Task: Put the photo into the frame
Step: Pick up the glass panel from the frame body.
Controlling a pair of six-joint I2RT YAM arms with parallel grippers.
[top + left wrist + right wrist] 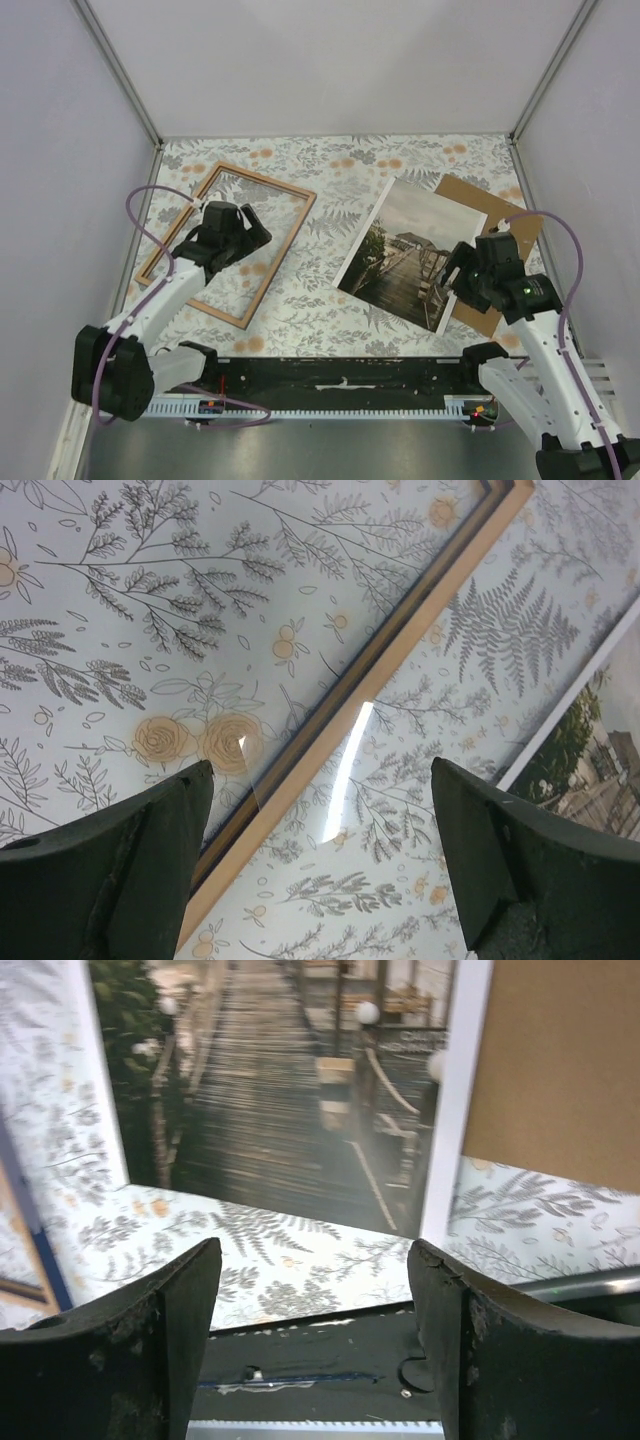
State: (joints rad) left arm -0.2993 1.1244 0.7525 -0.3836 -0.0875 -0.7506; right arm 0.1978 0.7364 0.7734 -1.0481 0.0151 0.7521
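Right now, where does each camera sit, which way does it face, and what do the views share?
Top external: above and behind the arms, looking down on the table; both arms show, left hand above the frame, right hand by the photo.
Left wrist: on the left arm, looking down past its two fingers at the frame's rim; photo at right.
Right wrist: on the right arm, looking down past its fingers at the photo's near edge and the backing board.
Shared: both wrist views catch the photo.

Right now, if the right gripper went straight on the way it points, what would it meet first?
Probably the rectangular sepia pier photo, just inside its near edge; depth is unclear.
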